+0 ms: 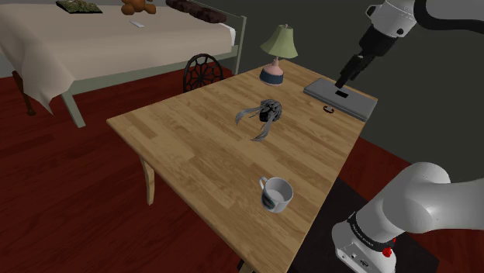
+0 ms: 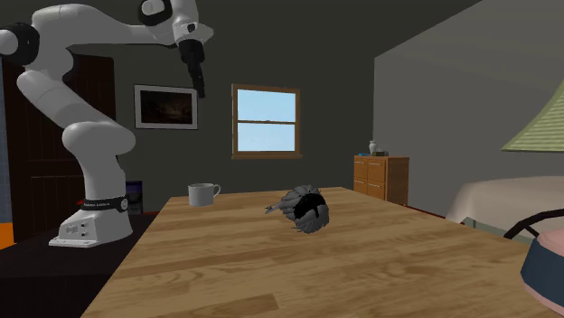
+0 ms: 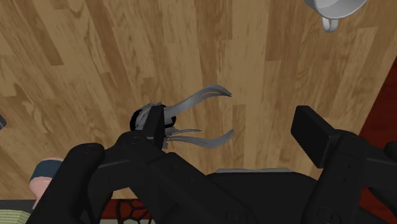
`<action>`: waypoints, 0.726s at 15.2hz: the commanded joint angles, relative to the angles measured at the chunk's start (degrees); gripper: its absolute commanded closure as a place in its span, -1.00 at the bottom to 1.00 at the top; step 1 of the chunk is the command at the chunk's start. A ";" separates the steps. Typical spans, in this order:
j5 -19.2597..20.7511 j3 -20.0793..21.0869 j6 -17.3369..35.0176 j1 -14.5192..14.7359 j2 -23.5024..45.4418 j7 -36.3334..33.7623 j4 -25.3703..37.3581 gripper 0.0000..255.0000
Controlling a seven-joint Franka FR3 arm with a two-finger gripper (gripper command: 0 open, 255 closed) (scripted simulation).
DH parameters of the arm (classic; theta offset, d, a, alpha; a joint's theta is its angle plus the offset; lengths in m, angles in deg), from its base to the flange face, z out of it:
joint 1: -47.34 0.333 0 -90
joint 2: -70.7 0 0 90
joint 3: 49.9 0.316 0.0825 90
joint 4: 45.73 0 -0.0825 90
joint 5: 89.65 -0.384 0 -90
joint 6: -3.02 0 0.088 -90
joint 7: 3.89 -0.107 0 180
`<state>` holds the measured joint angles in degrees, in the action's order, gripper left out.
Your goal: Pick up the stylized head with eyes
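Note:
The stylized head (image 1: 266, 113) is a small dark grey lump with curved grey strips sticking out, lying near the middle of the wooden table (image 1: 186, 147). In the second exterior view the head (image 2: 305, 208) rests on its side. My gripper (image 1: 343, 80) hangs high above the table's far right part in the shoulder view, well away from the head, open and holding nothing. From the second exterior view the gripper (image 2: 197, 79) points down, far above the tabletop. In the wrist view the gripper (image 3: 226, 130) stands wide open, and the head (image 3: 145, 117) far below is partly hidden behind one finger (image 3: 149, 135).
A white mug (image 1: 275, 194) stands near the table's front edge. A flat grey slab (image 1: 340, 97) and a small dark ring (image 1: 329, 109) lie under the gripper. A green-shaded lamp (image 1: 278, 48) stands at the far corner. A chair (image 1: 203, 71) and a bed (image 1: 116, 39) lie beyond.

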<state>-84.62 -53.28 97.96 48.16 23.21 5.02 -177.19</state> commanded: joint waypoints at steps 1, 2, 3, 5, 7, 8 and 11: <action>0.00 0.00 0.00 0.00 0.00 0.00 0.00 -1.00; 0.39 -1.42 1.28 0.49 1.42 2.47 -0.10 -1.00; 0.75 -2.85 2.54 1.04 2.93 4.91 -0.09 -1.00; 1.28 -5.66 4.98 2.20 6.24 9.81 0.26 -1.00; 1.51 -8.35 7.29 3.40 9.88 14.78 1.01 -1.00; 1.49 -9.66 8.39 4.02 11.83 17.28 1.54 -1.00; 0.91 -13.43 11.39 5.99 18.07 24.91 3.68 -1.00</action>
<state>-83.53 -65.50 108.05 53.47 39.33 27.19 -173.83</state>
